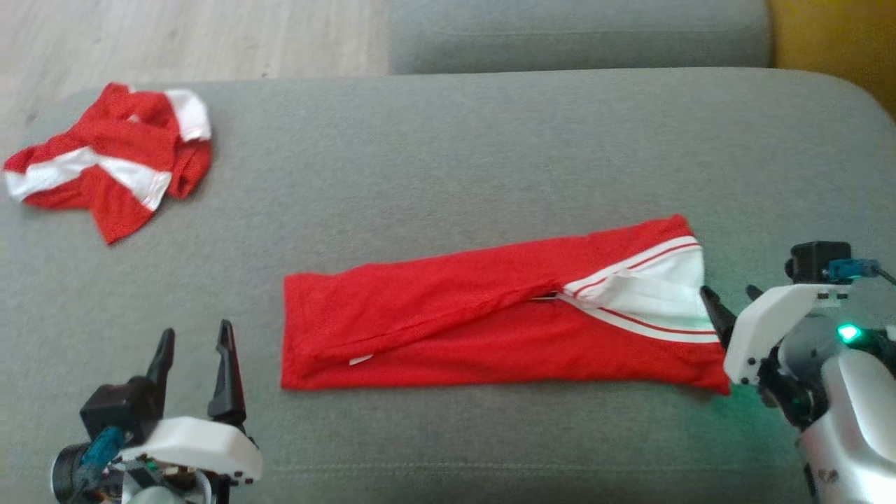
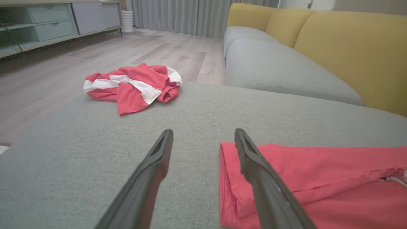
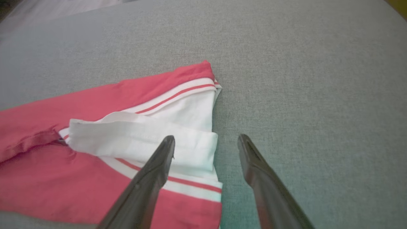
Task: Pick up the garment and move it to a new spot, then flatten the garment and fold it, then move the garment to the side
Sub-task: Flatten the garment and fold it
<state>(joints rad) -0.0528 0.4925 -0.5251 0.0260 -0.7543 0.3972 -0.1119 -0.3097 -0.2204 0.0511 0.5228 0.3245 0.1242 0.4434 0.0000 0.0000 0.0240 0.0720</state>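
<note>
Since the garment (image 1: 490, 315) lies as a long folded strip across the middle of the grey sofa cushion (image 1: 448, 126), I judge the next fold runs end to end. Both my tools are spread and hold nothing. My left tool (image 1: 196, 329) hovers just beside the plain red end, and my right tool (image 1: 728, 290) straddles the edge of the white-striped end. I should go in low, catch every layer at that edge, lift only a little and carry it over squarely, keeping well apart from the crumpled red-and-white cloth (image 1: 112, 161).
</note>
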